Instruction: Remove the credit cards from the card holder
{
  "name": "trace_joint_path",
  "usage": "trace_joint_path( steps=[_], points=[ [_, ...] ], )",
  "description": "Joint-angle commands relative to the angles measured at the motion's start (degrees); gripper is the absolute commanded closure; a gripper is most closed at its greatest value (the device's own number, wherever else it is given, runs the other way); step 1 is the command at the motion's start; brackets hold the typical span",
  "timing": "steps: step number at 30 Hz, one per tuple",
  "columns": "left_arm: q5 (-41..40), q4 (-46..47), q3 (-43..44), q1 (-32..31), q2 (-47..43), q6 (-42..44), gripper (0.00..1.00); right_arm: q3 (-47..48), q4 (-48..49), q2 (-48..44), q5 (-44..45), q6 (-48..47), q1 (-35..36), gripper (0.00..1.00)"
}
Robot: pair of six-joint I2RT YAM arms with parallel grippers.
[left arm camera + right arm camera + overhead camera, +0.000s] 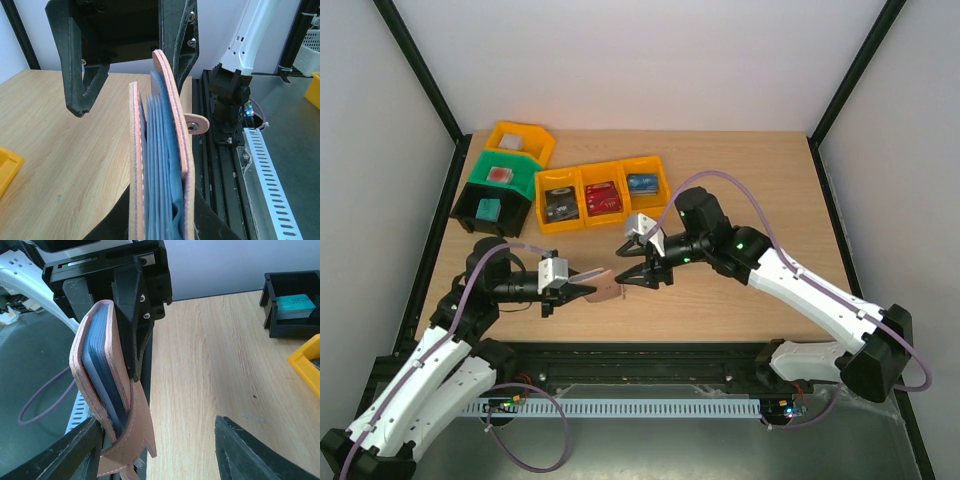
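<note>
The card holder (608, 290) hangs above the near table edge, tan outside with blue layers between its covers (162, 165). My left gripper (586, 287) is shut on its one end, jaws pressing both covers (160, 212). My right gripper (624, 264) faces it from the right, open, with its fingers either side of the holder's free end. In the right wrist view the card holder (100, 375) stands close to the left finger (60, 452), while the other finger (255, 455) is far off; the right gripper (156, 424) holds nothing. I cannot tell credit cards from lining in the holder.
Three yellow bins (603, 180) holding cards stand in a row mid-table. A green bin (505, 185), a black bin (470, 205) with a teal card (295, 304), and another yellow bin (525, 135) sit back left. A black rail (220, 165) runs along the near edge.
</note>
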Motion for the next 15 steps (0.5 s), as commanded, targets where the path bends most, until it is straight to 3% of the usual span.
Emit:
trace_joint_path(
  steps=[1, 6, 8, 13, 15],
  points=[
    [2.45, 2.64, 1.94, -0.17, -0.66, 0.71, 0.98, 1.51, 1.65, 0.77, -1.19, 1.74, 0.43, 0.40],
    [-5.04, 13.80, 0.30, -0.28, -0.35, -11.09, 0.98, 2.48, 1.46, 3.28, -4.60, 1.31, 3.52, 0.21],
    [-4.14, 14.53, 0.13, -0.41, -0.10, -11.76, 0.98, 2.75, 1.43, 3.97, -2.78, 1.42, 4.80, 0.23],
    [-3.75, 10.15, 0.34, -0.69, 0.04, -8.95, 0.98, 2.18, 4.15, 2.41, -1.86, 2.46, 4.94, 0.70],
    [-5.48, 9.85, -0.09, -0.70, -0.12, -10.07, 0.98, 0.53, 8.20, 0.68, 0.92, 5.29, 4.92, 0.97]
  ],
)
